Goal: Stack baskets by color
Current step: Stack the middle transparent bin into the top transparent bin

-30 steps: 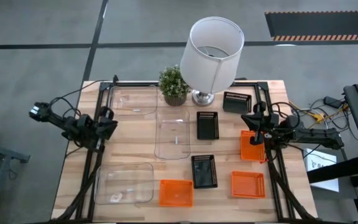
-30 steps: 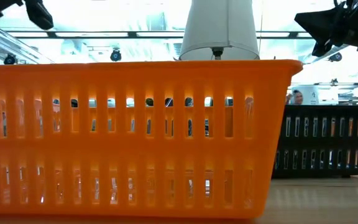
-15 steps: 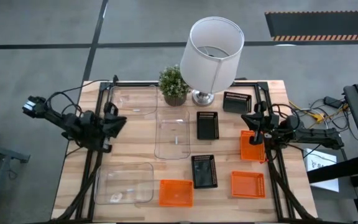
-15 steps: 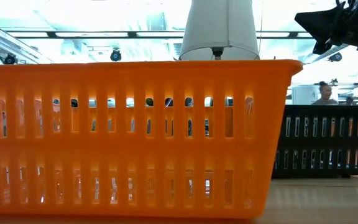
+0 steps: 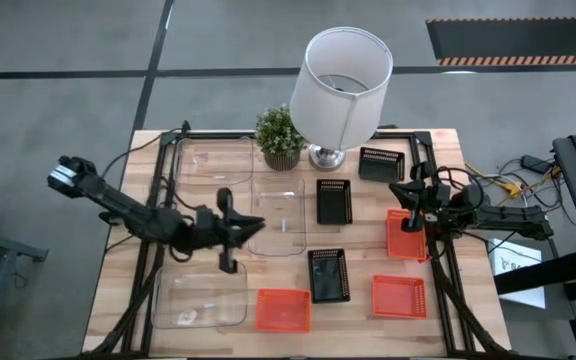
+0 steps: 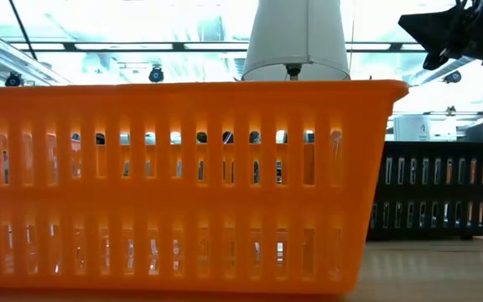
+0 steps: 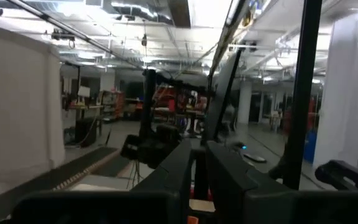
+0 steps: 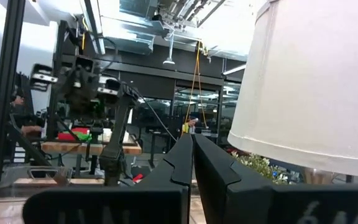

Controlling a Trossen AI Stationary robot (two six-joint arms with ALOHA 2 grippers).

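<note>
High view: left tool (image 5: 236, 227) nearly closed, empty, over middle clear bin's (image 5: 280, 216) left edge.

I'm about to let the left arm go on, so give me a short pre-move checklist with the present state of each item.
1. left gripper empty: ok, nothing held.
2. Left jaws open enough to grasp: not ok, nearly shut.
3. right gripper out of the way: ok, shut, above the orange basket at the table's right edge.
4. clear bin beside the left gripper unobstructed: ok.
5. Baskets already stacked: not ok, all lie singly.
</note>
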